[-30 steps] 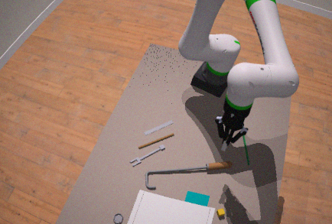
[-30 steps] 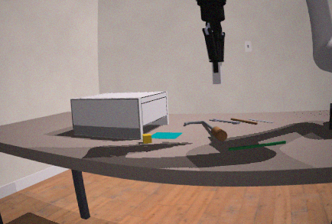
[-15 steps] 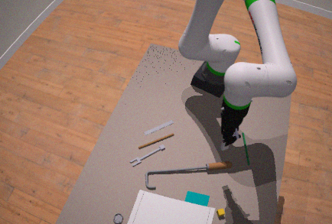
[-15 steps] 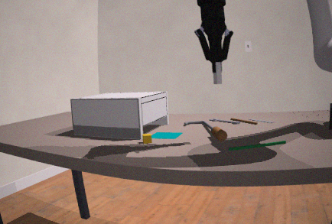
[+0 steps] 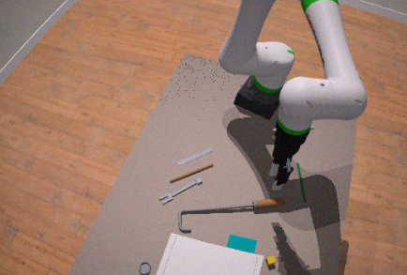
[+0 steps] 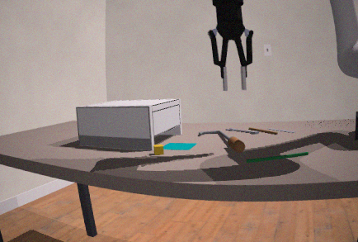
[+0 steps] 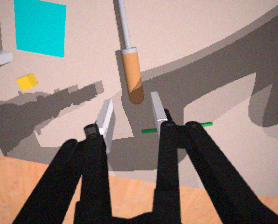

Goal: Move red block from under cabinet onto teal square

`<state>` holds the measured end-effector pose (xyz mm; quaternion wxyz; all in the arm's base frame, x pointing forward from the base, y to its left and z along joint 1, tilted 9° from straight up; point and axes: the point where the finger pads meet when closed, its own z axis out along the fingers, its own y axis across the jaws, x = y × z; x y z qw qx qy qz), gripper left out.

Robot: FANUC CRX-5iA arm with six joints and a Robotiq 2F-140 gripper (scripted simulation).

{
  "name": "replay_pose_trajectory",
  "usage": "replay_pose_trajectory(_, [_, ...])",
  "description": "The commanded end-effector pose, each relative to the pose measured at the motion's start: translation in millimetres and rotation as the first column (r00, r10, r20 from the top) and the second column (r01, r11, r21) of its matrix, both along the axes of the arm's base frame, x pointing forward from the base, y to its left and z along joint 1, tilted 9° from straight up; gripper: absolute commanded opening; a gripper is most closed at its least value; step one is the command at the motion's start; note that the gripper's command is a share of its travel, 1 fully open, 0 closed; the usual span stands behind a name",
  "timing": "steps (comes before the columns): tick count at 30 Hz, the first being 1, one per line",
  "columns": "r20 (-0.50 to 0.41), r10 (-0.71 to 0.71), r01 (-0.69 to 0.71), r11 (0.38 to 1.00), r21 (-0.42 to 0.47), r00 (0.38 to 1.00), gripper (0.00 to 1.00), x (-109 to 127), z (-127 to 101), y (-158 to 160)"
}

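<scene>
Fingers: the pads stand partly apart with nothing between them, released and holding no object.
Gripper: the gripper hangs high above the table, pointing straight down, over the wooden handle of the hook tool.
Hook tool: lies across the middle of the tabletop, handle end toward the arm's side edge (in the wrist view the handle sits just ahead of the gap between the pads).
Green rod: a thin green rod lies beside the handle, near the same side edge.
Cabinet: the white cabinet stands at the end of the tabletop away from the arm's base.
Red block: cannot be seen in any view.
Teal square: the teal square lies flat just beside the cabinet.
Yellow cube: a yellow cube rests near the teal square, apart from it.
Other tools: a flat grey bar, a wooden stick and a small fork wrench lie toward the opposite long edge.
</scene>
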<state>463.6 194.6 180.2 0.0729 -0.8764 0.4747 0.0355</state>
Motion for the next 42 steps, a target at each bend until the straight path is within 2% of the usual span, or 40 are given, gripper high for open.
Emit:
replay_pose_trajectory(1, [0.000, 0.000, 0.000, 1.000, 0.000, 1.000, 0.35, 0.1, 0.2, 0.0])
replay_pose_trajectory(31, [0.000, 0.000, 0.000, 1.000, 0.000, 1.000, 0.35, 0.1, 0.1, 0.0])
replay_pose_trajectory(42, [0.000, -0.001, 0.001, 1.000, 0.000, 1.000, 0.35, 0.2, -6.4, 1.1])
